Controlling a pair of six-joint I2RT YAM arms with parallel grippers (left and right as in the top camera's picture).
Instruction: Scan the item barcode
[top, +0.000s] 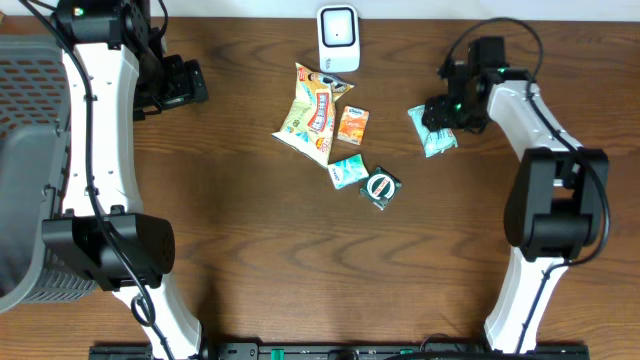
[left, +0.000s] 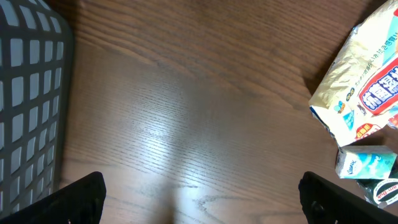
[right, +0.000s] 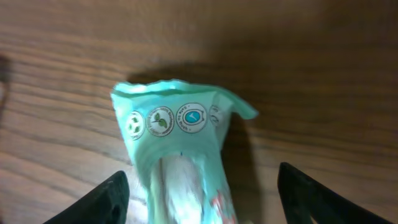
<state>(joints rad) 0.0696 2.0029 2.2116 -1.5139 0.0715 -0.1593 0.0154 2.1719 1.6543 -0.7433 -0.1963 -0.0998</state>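
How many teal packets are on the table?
2. One teal packet lies under the open right gripper; the other sits in the middle pile, beside the orange packet.

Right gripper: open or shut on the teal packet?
Open: on the right gripper the fingers stand wide apart, either side of the teal packet.

A dark wood-grain desk (top: 230, 230). A white scanner (top: 338, 38) stands near its far edge. Clustered below that lie a large yellow snack bag (top: 310, 112), a small orange packet (top: 352, 125), a small teal packet (top: 349, 171) and a square dark wrapper (top: 381, 187). A teal pouch (top: 438, 143) lies apart, to the right.
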